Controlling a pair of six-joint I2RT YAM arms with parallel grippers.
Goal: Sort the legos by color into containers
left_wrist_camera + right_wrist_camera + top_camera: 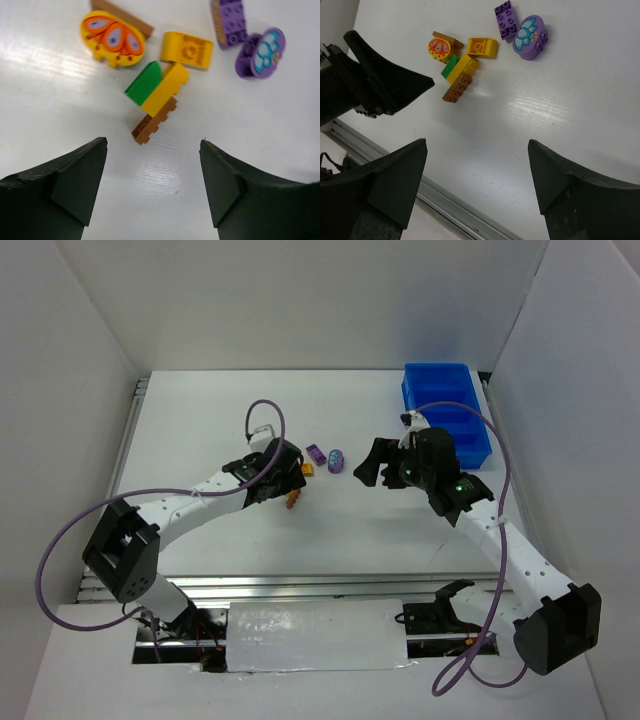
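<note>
The legos lie in a small cluster on the white table. A joined stack of green, yellow and brown bricks sits just beyond my left gripper, which is open and empty. Behind the stack are a yellow butterfly piece, a brown plate and a yellow curved brick. A purple brick and a purple flower piece lie to the right. My right gripper hangs open and empty, short of the cluster. The blue tray of containers stands at the far right.
The left gripper's black fingers reach in from the left in the right wrist view. A metal rail runs along the table's near edge. White walls enclose the table on three sides.
</note>
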